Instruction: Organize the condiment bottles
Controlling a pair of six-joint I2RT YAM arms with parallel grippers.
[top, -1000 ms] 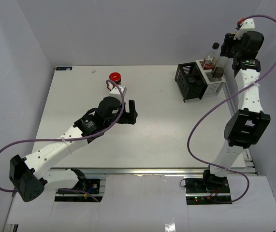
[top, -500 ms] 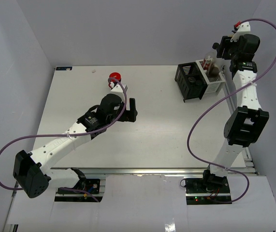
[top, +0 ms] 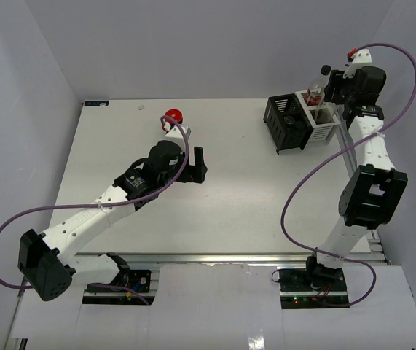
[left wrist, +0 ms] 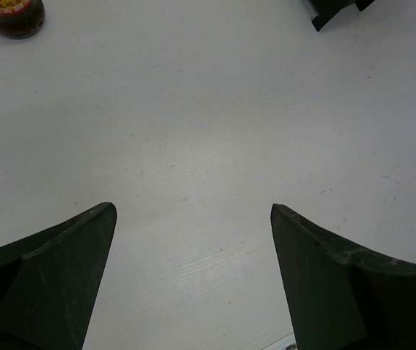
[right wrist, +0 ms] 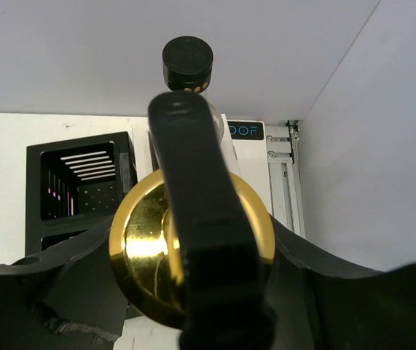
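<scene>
My right gripper (right wrist: 193, 292) is shut on the clear gold-topped bottle (right wrist: 138, 248), with a finger on either side of its gold lid. In the top view this gripper (top: 335, 93) is over the white wire rack (top: 324, 125). The red-labelled bottle (top: 313, 95) stands in that rack. Its black cap also shows in the right wrist view (right wrist: 187, 64). The dark jar with the red lid (top: 173, 116) stands alone at the table's back; its body shows in the left wrist view (left wrist: 11, 16). My left gripper (top: 199, 166) is open and empty (left wrist: 193, 211) over bare table, right of and nearer than the jar.
The black wire rack (top: 286, 122) stands beside the white one at the back right, with dark round shapes inside that I cannot make out. Its open compartment shows in the right wrist view (right wrist: 76, 189) and its corner in the left wrist view (left wrist: 339, 9). Walls close the back and both sides.
My right wrist has shifted and turned over the white rack, still holding the gold-topped bottle. My left arm has shifted slightly; its gripper stays open in nearly the same place.
</scene>
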